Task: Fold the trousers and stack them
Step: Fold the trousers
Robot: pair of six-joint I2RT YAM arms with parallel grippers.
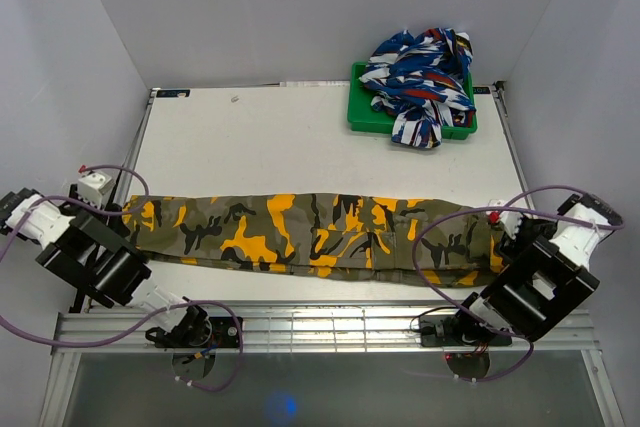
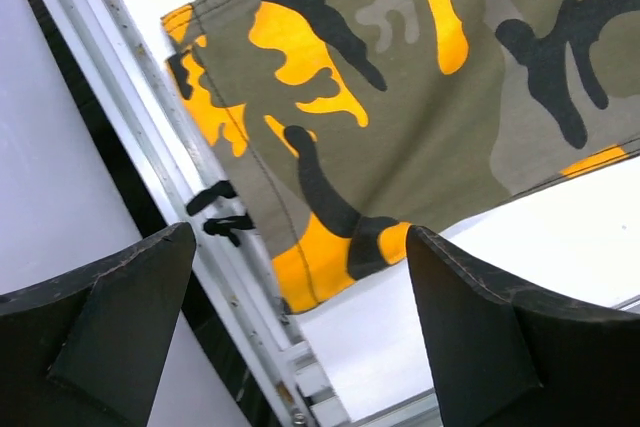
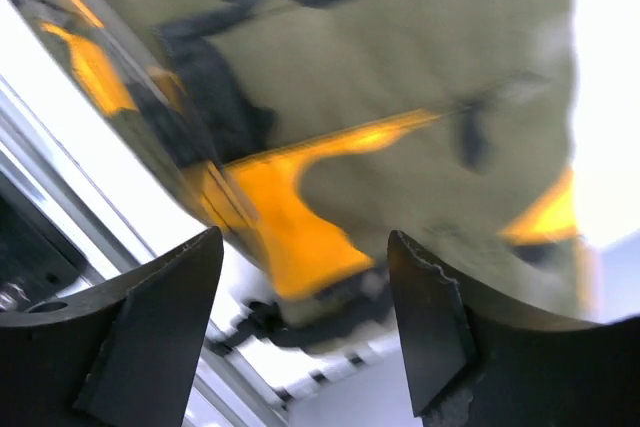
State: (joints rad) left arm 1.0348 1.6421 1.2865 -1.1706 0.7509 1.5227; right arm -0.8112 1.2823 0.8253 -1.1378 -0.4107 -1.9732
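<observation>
So the trousers [image 1: 310,232] are laid out flat as one long narrow strip running left to right across the white table [image 1: 280,137], closer to the near edge than the far one. They cover pretty much the whole width. The camo print is olive, black and loud orange-yellow.

The left gripper [image 1: 100,192] sits at the left end of the strip. In the left wrist view its claw [image 2: 300,242] is spread wide and released, with nothing pinched between the dark fingers [image 2: 120,297]. The stitched hem end of the cloth lies just beyond them, right by the table's left rail.

The right gripper [image 1: 500,219] is at the right end. Its wrist shot is blurry, but the claw [image 3: 305,237] is clearly parted and not clamped on anything. The fabric shows past the fingertips rather than between them.

In the far right corner there's a green tray [image 1: 362,117] holding a crumpled blue, white and red cloth [image 1: 420,82], well apart from the trousers.
</observation>
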